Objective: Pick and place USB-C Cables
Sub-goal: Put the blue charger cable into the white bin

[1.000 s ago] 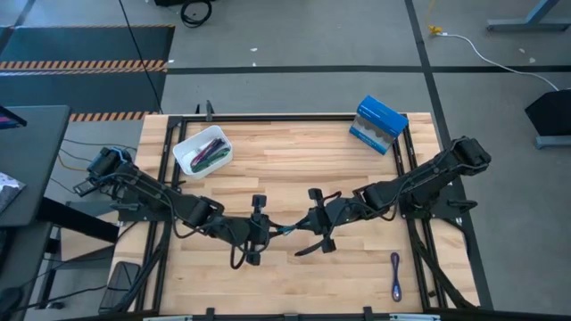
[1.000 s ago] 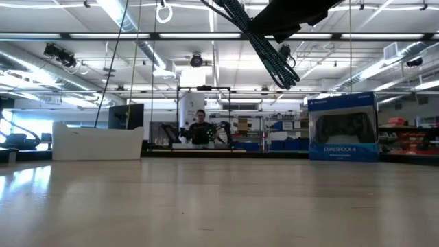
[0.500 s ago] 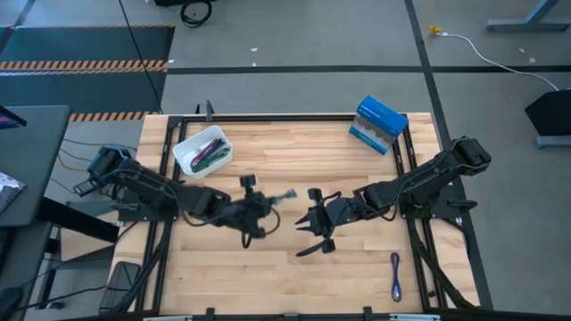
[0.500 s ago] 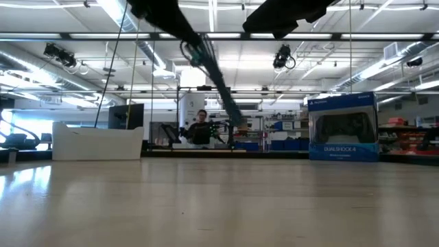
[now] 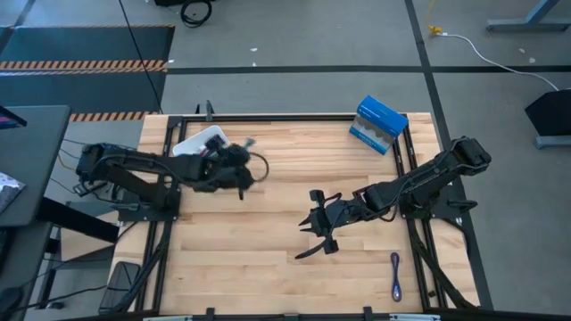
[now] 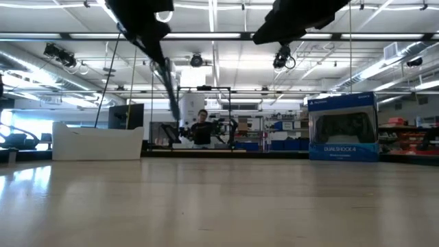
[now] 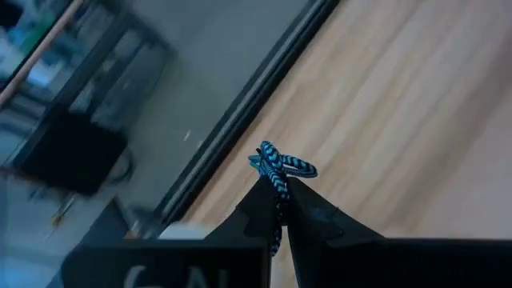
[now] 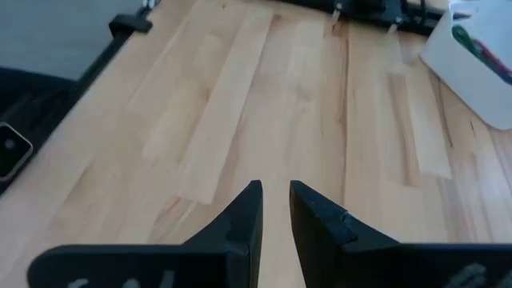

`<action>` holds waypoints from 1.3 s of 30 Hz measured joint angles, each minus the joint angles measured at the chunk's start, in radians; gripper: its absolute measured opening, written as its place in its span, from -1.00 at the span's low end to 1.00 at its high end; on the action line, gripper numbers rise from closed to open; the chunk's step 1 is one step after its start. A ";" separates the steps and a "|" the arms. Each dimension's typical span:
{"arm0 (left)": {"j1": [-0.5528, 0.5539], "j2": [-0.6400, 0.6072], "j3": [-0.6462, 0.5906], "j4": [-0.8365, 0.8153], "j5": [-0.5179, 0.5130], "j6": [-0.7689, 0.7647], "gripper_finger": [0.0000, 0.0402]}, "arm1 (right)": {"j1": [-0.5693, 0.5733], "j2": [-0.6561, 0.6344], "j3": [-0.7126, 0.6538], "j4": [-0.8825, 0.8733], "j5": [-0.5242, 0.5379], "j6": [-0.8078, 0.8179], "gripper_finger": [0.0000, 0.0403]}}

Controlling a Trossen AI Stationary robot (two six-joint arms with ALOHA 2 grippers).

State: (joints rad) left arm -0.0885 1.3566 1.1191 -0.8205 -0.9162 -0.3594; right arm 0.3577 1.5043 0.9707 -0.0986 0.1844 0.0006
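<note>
Above the wooden table point(image 5: 285, 169), your left gripper point(image 7: 278, 192) is clenched on a teal cable point(image 7: 278, 166), right beside the white tray point(image 5: 198, 141). Your right gripper point(image 8: 274, 210) hovers mid-table, fingers slightly apart, gripping nothing; a purple cable point(image 5: 395, 275) lies to the right of it.

A light wooden table point(image 5: 285, 259) with a black frame around its edges is seen from above. A white tray point(image 5: 198, 143) is set at its upper left, partly hidden under an arm. A blue and white box point(image 5: 379, 125) is placed at the upper right. A purple cable point(image 5: 395, 275) is laid at the lower right.
</note>
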 joint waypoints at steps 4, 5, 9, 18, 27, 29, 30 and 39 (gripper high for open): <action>0.079 -0.026 0.000 -0.173 0.049 -0.086 -0.88 | 0.000 0.000 0.000 -0.014 0.000 0.000 -0.65; 0.098 -0.030 0.000 -0.225 0.069 -0.109 -0.87 | 0.000 0.000 0.000 -0.014 0.000 0.000 -0.65; 0.146 -0.031 -0.001 -0.351 0.087 -0.160 -0.88 | 0.000 0.000 -0.017 -0.005 0.000 -0.001 -0.65; 0.217 -0.031 0.000 -0.437 0.190 -0.184 -0.87 | -0.008 0.000 -0.108 0.038 0.000 0.047 -0.65; 0.311 -0.031 0.000 -0.437 0.261 -0.104 -0.85 | -0.007 0.000 -0.159 0.123 0.000 0.053 -0.65; 0.312 -0.031 0.000 -0.433 0.225 -0.087 -0.87 | -0.008 0.000 -0.159 0.125 0.000 0.052 -0.65; 0.312 -0.031 0.000 -0.427 0.203 -0.077 -0.89 | -0.008 0.000 -0.159 0.125 0.000 0.052 -0.65; 0.316 -0.031 0.000 -0.255 0.132 0.056 -0.89 | -0.008 0.000 -0.159 0.125 0.000 0.056 -0.65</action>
State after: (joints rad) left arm 0.2275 1.3258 1.1187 -1.0757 -0.7839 -0.3036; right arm 0.3500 1.5043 0.8112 0.0261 0.1844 0.0568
